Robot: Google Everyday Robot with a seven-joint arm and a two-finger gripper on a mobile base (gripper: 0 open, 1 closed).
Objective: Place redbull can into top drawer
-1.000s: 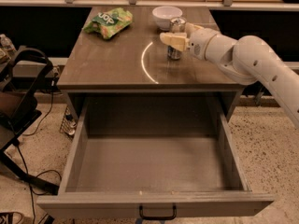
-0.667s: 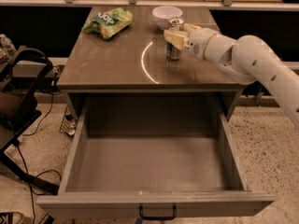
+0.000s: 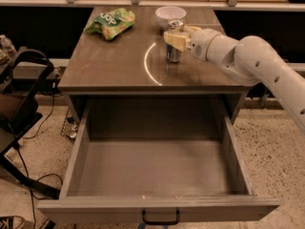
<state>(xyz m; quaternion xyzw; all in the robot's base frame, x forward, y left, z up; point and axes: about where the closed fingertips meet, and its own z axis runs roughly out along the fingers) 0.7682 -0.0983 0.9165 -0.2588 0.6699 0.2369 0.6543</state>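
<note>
Risks first.
- The redbull can (image 3: 173,55) is slim and tall and is held high on its body. If the grip is light or off-centre, it could swing or slip once it is carried clear of the table (image 3: 114,66).
- White bowl (image 3: 170,14) sits just behind the can. A backward drift while lifting could knock it.
- The route to the top drawer (image 3: 157,208) runs forward over the table's front edge, then down. A low carry could clip the can's base on that edge and lever it out of the grip.
- The drawer is deep with a flat floor. Released from too high, the can would likely topple and roll. Lower it well inside before letting go.
- Green chip bag (image 3: 110,23) lies far left, well apart, so it is probably no concern.

Pose.
- The gripper (image 3: 176,35) is at the back right of the table, level with the can's upper half. Its pale fingers (image 3: 170,38) look clamped on the can just below the rim.
- The can is upright. I cannot tell whether its base touches the table or is barely clear of it.
- The white arm (image 3: 257,61) enters from the right, with the forearm sloping down towards the lower right and the wrist roughly level.
- The drawer is pulled fully out, with nothing visible inside. Its black handle (image 3: 160,218) is at front centre.
</note>
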